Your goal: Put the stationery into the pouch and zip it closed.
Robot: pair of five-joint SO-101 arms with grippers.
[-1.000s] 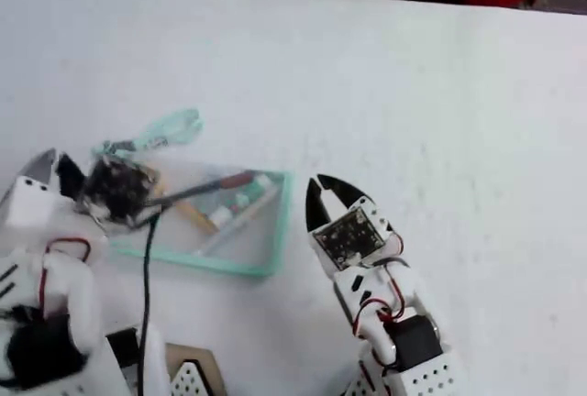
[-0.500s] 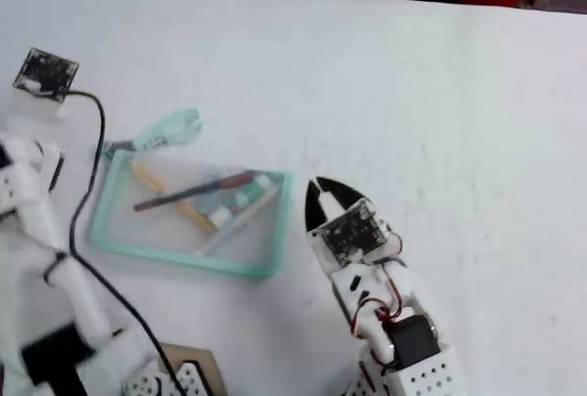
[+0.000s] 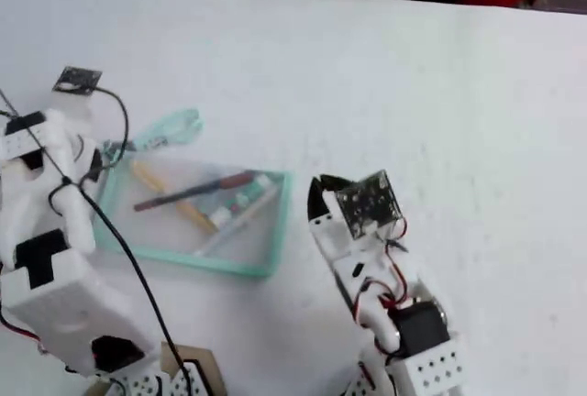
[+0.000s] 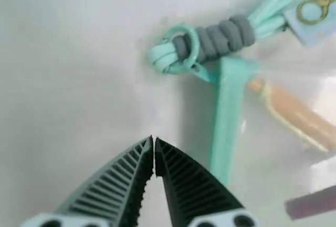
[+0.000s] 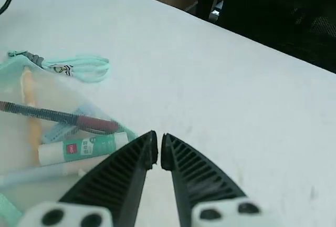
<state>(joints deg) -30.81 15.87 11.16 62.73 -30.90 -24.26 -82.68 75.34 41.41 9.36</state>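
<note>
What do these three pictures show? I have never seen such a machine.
These are two small robot arms at a white table. One picture looks down from above; the other two come from cameras on the arms' wrists. Each arm ends in a gripper, a two-finger claw. The left gripper and the right gripper are both shut and hold nothing. A clear pouch with a green edge lies between the arms, with pens inside and a green cord at its corner.

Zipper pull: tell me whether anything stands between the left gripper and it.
Nothing visible does. In the left wrist view, only bare table lies between the shut left gripper and the zipper pull; the teal edge of the pouch runs off to one side.
</note>
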